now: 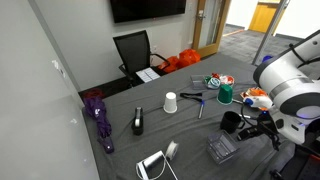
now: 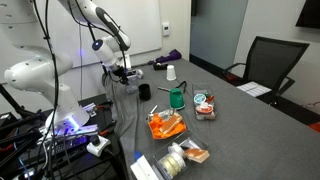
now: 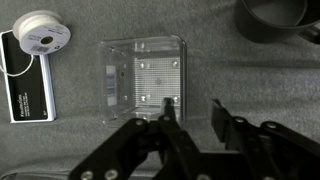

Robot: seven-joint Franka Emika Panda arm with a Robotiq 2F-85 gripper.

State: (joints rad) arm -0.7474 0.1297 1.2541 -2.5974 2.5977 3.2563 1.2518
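Note:
My gripper (image 3: 190, 110) is open and empty above the grey table. In the wrist view its left finger overlaps the lower right corner of a clear plastic container (image 3: 143, 77), and its right finger is over bare table. The container also shows in an exterior view (image 1: 222, 150), just below the gripper (image 1: 252, 128). A black mug (image 3: 270, 18) sits beyond, at the top right of the wrist view, and shows in both exterior views (image 1: 231, 121) (image 2: 145, 91). The gripper hangs near the table's far end in an exterior view (image 2: 122, 74).
A spool of white cord lies on a black device (image 3: 28, 88). On the table are a white cup (image 1: 170, 102), a green cup (image 1: 226, 94), a purple umbrella (image 1: 100, 118), a black tape dispenser (image 1: 138, 122) and orange snack packets (image 2: 165, 125). A black chair (image 1: 134, 50) stands behind.

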